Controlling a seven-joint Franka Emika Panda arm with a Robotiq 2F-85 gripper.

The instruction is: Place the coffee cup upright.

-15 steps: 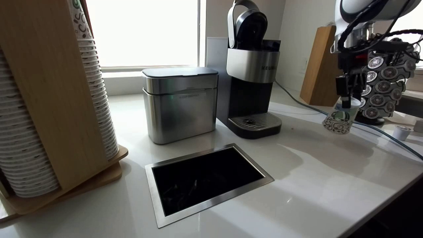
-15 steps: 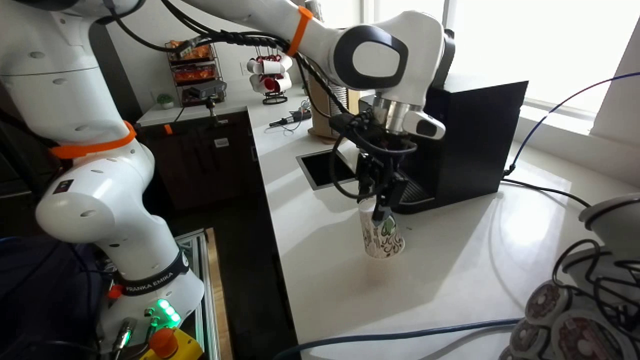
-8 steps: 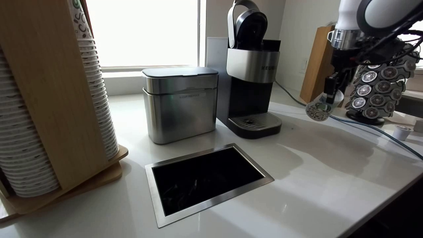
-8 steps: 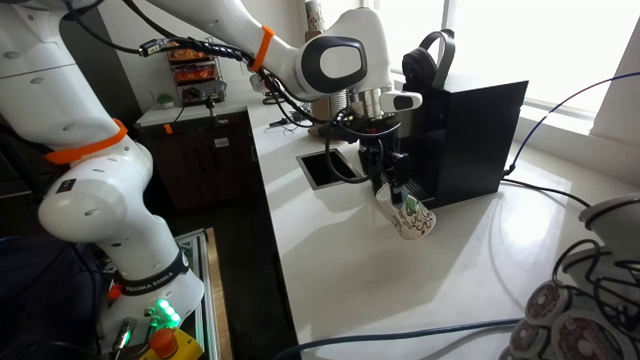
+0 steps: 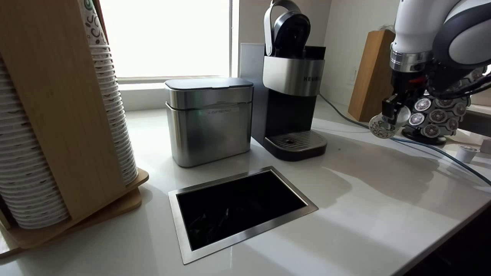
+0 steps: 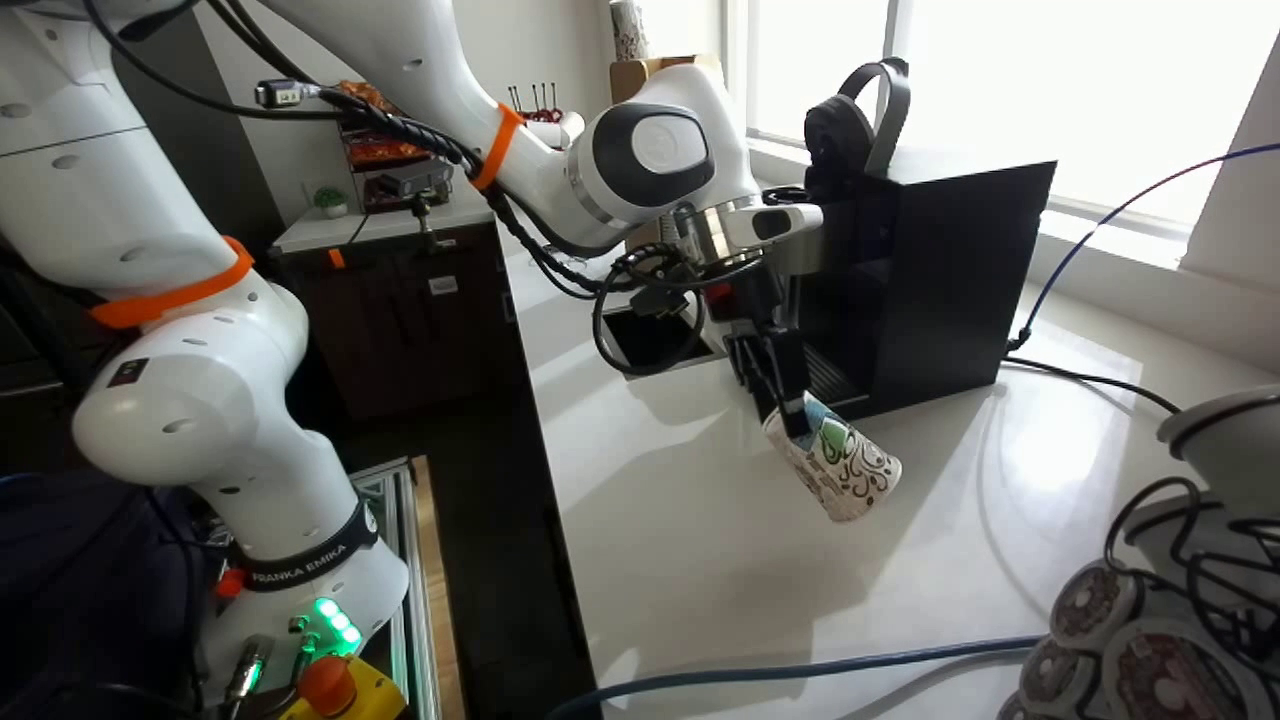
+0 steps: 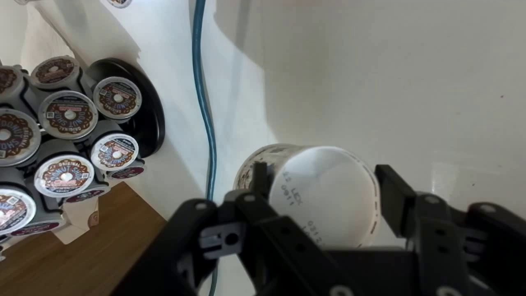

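The coffee cup shows as a white paper cup with dark swirls and a green logo, in both exterior views (image 5: 379, 128) (image 6: 850, 470). My gripper (image 6: 782, 415) is shut on it near its narrow base end and holds it in the air above the counter. The cup is upside down and strongly tilted, its wider end pointing down and away from the arm. In the wrist view the gripper (image 7: 321, 172) has a finger on each side of the cup, whose white printed base (image 7: 328, 197) faces the camera. The cup's mouth is hidden there.
A black coffee machine (image 5: 293, 76), a metal canister (image 5: 209, 126) and a metal-rimmed counter opening (image 5: 249, 232) stand beyond. A pod carousel (image 7: 68, 115) and blue cable (image 7: 205, 107) lie beside the cup. A small pod (image 5: 467, 154) sits near the carousel. Stacked cups (image 5: 115, 103) fill a wooden holder.
The cup has gone from nearly vertical upside down to strongly tilted, its wide end swinging outward. The gripper shifted slightly at about the same height, and the wrist tilted with it. The grip stays shut.
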